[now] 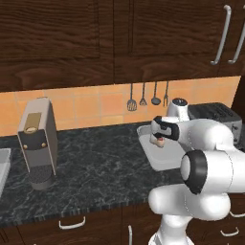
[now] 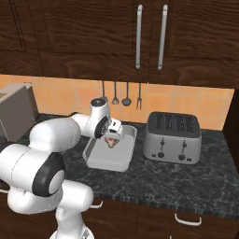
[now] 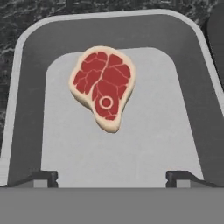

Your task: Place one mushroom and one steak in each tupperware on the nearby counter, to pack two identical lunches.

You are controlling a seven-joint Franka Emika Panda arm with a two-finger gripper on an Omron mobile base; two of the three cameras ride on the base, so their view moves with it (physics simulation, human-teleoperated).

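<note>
While the two-finger gripper (image 3: 111, 177) hangs with its jaws spread wide and empty, the red marbled steak (image 3: 103, 85) lies flat in the grey rectangular tupperware (image 3: 192, 109) on the dark speckled counter (image 1: 95, 162).

steak (image 3: 103, 87) in tupperware (image 3: 199, 131) | tupperware on counter (image 1: 95, 167) | toaster (image 2: 172, 137) right of it | coffee machine (image 1: 38, 142) left

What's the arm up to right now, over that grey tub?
Gripper open, hovering over the tupperware. Steak inside it, not held. No mushroom seen in it. Nothing in the way.
</note>
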